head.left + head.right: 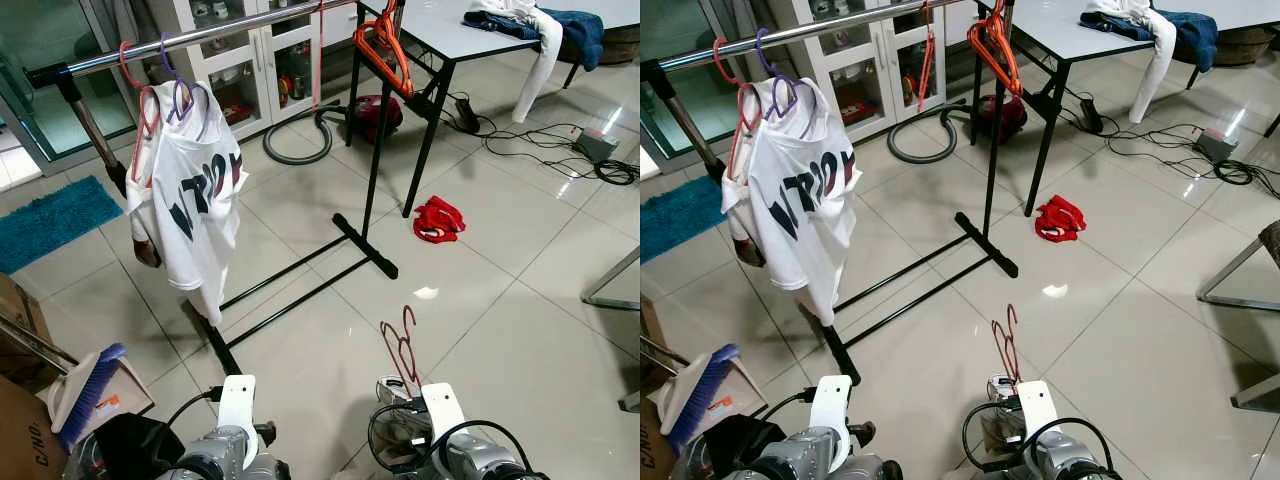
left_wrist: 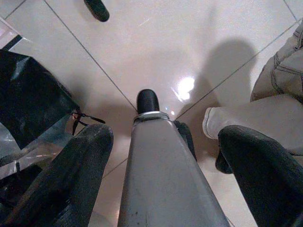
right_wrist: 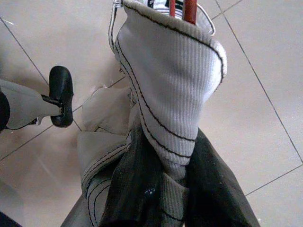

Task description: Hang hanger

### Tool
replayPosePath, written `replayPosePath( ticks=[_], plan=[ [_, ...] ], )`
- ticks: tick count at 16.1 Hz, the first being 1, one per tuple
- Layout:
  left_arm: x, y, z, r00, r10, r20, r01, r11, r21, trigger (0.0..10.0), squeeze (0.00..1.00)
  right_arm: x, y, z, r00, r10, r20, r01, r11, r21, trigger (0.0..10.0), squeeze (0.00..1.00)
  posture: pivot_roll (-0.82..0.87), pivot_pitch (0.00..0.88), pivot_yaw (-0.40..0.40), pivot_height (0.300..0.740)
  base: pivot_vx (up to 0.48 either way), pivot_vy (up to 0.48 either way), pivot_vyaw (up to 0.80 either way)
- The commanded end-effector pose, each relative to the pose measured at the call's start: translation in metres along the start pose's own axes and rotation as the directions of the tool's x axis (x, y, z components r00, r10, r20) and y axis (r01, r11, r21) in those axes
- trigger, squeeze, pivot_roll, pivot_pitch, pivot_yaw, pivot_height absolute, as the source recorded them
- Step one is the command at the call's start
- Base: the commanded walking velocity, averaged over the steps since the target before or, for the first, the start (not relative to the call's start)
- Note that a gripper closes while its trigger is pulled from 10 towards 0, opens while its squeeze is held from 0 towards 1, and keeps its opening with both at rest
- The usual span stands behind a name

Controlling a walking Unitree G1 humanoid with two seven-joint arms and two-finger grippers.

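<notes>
- The right tool (image 3: 161,189) is pressed together on a bunched grey-white ribbed garment (image 3: 165,94), and the dark red hanger (image 1: 402,345) stands up out of that cloth, its hook uppermost, low in front of the robot.
- In the right wrist view two red wires of the hanger enter the top of the cloth; whether the fingers pinch the wire itself or just the fabric around it I cannot tell.
- The left tool (image 2: 163,156) hangs low over the floor tiles with its fingers spread and nothing between them, beside a black bag (image 2: 28,109).
- Ahead, well apart from the robot, stands the clothes rack with its silver rail (image 1: 200,38); a white printed shirt (image 1: 195,195) hangs near its left end and an orange hanger (image 1: 385,50) near its right.
- A red cloth (image 1: 438,220) lies on the floor by the tabletop (image 1: 440,30).
- I judge the step in hand to be the carry: hanger held, not yet at the rail.
- The next move calls for walking closer, raising the right arm above the rail, and dropping the hook onto the bare stretch between shirt and orange hanger.
</notes>
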State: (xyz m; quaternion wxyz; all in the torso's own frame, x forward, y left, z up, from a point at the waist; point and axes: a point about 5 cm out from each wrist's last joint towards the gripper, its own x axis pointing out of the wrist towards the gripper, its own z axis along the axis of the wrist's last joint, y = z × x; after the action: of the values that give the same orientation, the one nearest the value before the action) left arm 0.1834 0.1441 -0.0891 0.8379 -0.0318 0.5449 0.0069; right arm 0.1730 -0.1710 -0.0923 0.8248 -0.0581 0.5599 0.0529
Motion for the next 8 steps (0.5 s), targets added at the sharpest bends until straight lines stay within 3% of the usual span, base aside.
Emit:
replayPosePath(
  ticks=[1,8],
  plan=[
    [-0.0001,0.0011,0.0045,1.0,0.008,0.016,-0.008,1.0,-0.014,10.0,0.0,-0.0003,-0.0023,0.002,1.0,-0.006,0.002,0.006,1.0,-0.003,10.0,0.0,-0.12,0.0,0.041,0.74,0.0,0.0,0.0],
    [-0.0004,0.0026,0.009,1.0,-0.006,0.017,0.005,1.0,0.023,10.0,0.0,-0.0001,0.0008,0.0049,1.0,0.006,0.014,-0.007,0.998,0.066,10.0,0.0,-0.12,0.0,0.054,0.74,0.0,0.0,0.0]
  ],
)
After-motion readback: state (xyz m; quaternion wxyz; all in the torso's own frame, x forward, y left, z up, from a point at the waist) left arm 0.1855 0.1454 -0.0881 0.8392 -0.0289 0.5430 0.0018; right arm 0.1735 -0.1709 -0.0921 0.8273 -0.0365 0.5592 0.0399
